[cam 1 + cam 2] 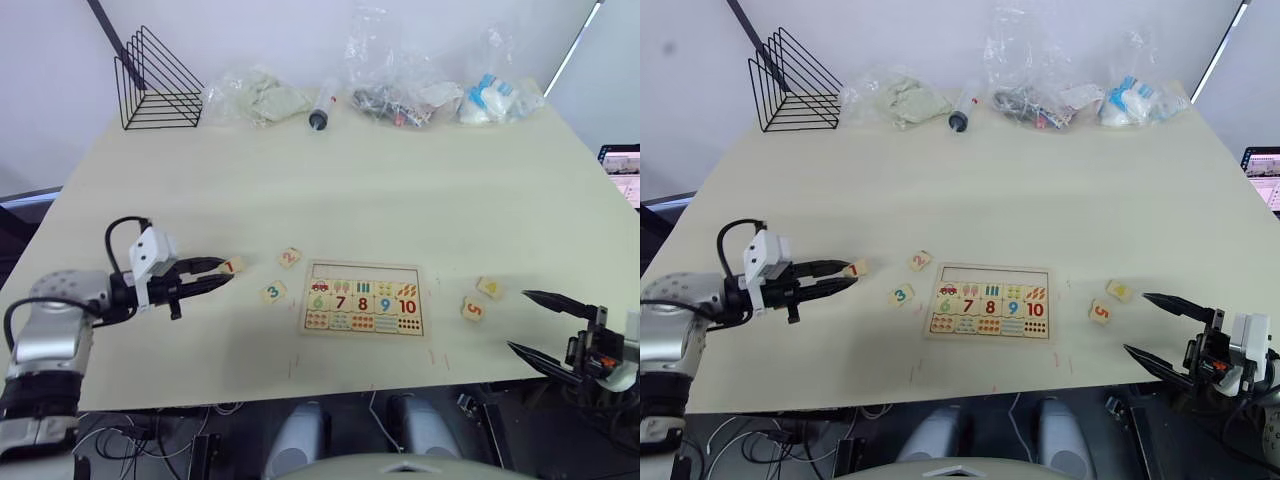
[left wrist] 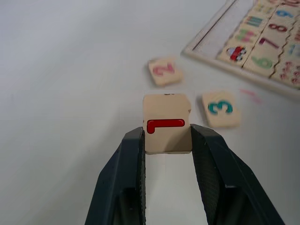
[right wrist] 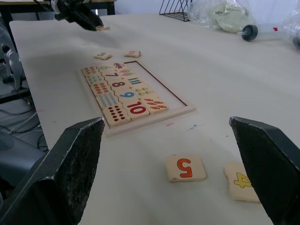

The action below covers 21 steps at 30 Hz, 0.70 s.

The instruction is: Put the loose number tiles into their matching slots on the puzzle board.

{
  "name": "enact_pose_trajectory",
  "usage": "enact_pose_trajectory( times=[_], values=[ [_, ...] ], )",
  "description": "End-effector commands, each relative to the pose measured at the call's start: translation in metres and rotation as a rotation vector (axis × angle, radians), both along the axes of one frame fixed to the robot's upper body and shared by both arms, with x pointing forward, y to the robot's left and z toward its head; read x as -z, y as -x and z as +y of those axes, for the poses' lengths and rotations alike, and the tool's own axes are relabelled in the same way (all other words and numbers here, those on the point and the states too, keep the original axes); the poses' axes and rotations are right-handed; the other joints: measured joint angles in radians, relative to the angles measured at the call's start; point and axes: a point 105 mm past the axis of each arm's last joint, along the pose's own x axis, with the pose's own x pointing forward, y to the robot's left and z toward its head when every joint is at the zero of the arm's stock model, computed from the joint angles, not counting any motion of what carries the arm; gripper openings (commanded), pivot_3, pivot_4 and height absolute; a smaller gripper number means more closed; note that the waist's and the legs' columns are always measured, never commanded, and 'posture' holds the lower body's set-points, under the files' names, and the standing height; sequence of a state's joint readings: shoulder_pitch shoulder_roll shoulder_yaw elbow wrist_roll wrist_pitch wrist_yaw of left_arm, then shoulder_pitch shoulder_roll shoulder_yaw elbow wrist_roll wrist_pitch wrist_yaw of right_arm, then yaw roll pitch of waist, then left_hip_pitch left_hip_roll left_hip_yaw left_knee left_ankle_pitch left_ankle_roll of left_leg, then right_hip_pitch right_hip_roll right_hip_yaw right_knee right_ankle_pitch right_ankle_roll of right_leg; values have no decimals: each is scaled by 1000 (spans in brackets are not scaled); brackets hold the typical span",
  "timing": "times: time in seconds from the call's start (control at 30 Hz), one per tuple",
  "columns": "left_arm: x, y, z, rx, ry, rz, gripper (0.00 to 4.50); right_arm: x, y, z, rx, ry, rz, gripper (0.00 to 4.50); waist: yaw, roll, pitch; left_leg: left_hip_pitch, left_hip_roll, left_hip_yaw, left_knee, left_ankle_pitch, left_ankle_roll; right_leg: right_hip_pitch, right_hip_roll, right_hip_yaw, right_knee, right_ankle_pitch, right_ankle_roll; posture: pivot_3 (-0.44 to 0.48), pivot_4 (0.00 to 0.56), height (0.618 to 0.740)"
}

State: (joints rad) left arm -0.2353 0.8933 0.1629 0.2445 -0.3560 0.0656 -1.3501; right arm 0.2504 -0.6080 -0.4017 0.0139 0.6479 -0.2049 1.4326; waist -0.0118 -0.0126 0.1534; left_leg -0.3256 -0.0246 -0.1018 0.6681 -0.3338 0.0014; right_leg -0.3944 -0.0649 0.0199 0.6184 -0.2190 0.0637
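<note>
Left gripper (image 2: 167, 136) closed on the red 1 tile (image 2: 167, 123), tile pinched between both fingers, held left of the puzzle board (image 1: 364, 298). It is lifted off the table (image 1: 330, 190).

Right gripper (image 1: 545, 322) spread wide, holding nothing, at the table's near right edge.

Board sits near the front centre of the table. Its top row of slots (image 1: 363, 272) is bare wood; rows below carry pictures, numbers 6–10 and dot squares.

Loose tiles: pink 2 tile (image 1: 290, 257) and teal 3 tile (image 1: 273, 292) lie between the left gripper and the board's left edge. Orange 5 tile (image 1: 473, 308) and yellow 4 tile (image 1: 490, 288) lie right of the board, near the right gripper.

Far edge: black wire rack (image 1: 157, 82), syringe (image 1: 322, 105), several clear plastic bags (image 1: 420, 90), all well apart from the board.
</note>
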Motion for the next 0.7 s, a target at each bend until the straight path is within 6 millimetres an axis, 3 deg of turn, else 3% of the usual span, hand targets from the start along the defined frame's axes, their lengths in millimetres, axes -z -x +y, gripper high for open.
enact_pose_trajectory(
  times=[0.03,0.27,0.43,0.7],
  values=[
    [-15,-4,-17,101,-50,-23,921,-8,2,2,-7,-1,-48,4500,-1,0,0,0,0,0,0,0,0,0,0,0,0,0,0,0,150,740],
    [-29,-14,-70,319,-136,-33,921,-9,3,3,5,-6,-55,4500,1,0,0,-1,-1,1,0,0,0,0,0,-1,-1,0,0,0,150,740],
    [-26,-17,-98,404,-165,-17,921,-11,5,4,17,-7,-58,4500,-1,-1,0,-1,-1,3,0,0,0,0,1,-1,-1,0,0,0,150,740],
    [-19,-24,-124,412,-227,3,921,-14,5,4,40,-7,-68,4500,-1,-1,0,-1,-1,3,1,0,0,0,1,0,0,0,0,0,150,740]
  ],
)
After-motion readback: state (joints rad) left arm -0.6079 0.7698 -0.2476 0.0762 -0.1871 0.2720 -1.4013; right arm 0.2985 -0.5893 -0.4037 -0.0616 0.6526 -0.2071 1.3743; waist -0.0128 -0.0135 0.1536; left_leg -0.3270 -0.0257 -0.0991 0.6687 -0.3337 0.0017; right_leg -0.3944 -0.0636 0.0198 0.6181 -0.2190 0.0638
